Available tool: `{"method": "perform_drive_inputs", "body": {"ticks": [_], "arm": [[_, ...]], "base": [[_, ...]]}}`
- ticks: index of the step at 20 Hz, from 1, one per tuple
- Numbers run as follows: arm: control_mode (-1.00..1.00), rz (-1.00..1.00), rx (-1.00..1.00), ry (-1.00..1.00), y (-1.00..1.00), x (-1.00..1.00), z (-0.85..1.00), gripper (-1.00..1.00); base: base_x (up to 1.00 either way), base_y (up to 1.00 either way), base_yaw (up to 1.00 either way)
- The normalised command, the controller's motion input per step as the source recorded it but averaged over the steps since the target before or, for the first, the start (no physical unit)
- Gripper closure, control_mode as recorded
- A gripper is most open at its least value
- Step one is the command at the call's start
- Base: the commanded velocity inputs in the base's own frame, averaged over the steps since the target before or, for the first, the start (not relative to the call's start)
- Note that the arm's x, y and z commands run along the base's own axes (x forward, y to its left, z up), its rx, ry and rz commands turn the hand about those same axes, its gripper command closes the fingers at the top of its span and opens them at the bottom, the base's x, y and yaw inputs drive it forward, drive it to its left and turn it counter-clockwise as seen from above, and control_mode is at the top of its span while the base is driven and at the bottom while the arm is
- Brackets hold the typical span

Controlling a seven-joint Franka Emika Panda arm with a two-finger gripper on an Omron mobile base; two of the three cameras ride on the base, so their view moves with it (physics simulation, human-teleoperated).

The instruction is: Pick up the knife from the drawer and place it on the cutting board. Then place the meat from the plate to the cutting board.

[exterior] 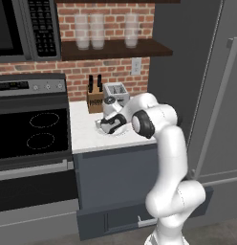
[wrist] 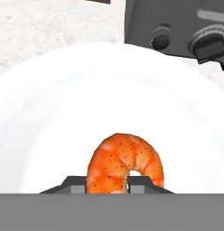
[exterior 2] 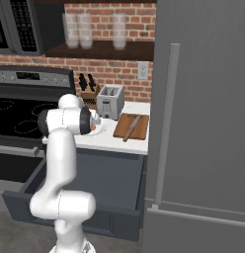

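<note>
At the left of the counter, the gripper [exterior: 112, 125] is down over the white plate [wrist: 50, 113], and in the hand view its two dark fingertips [wrist: 75, 186] have closed against the sides of the meat [wrist: 125, 163], an orange curled lump sitting directly between them on the plate; the grip looks made, though the lump has not left the plate. To the right, past the toaster [exterior 2: 110, 101], the cutting board [exterior 2: 131, 126] lies on the same counter with the knife [exterior 2: 132, 126] already on it, blade running along the board's length. Below, the drawer [exterior 2: 85, 197] stands open. The coming carry therefore runs rightward from plate to board, probably lifting first and setting the meat beside the knife.
</note>
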Motion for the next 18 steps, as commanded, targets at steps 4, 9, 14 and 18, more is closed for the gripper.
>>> {"method": "perform_drive_inputs", "body": {"ticks": [4, 9, 14, 18], "arm": [[-1.0, 0.0, 0.04, -0.07, -0.52, -0.29, 0.32, 1.0], [-1.0, 0.0, 0.02, -0.05, -0.55, -0.28, 0.42, 1.0], [-1.0, 0.0, 0.0, -0.11, -0.55, -0.35, 0.73, 1.0], [-1.0, 0.0, 0.0, -0.07, -0.41, -0.13, 0.74, 1.0]], "base": [[0.0, 0.0, 0.0], [0.0, 0.0, 0.0], [0.0, 0.0, 0.0], [0.0, 0.0, 0.0]]}}
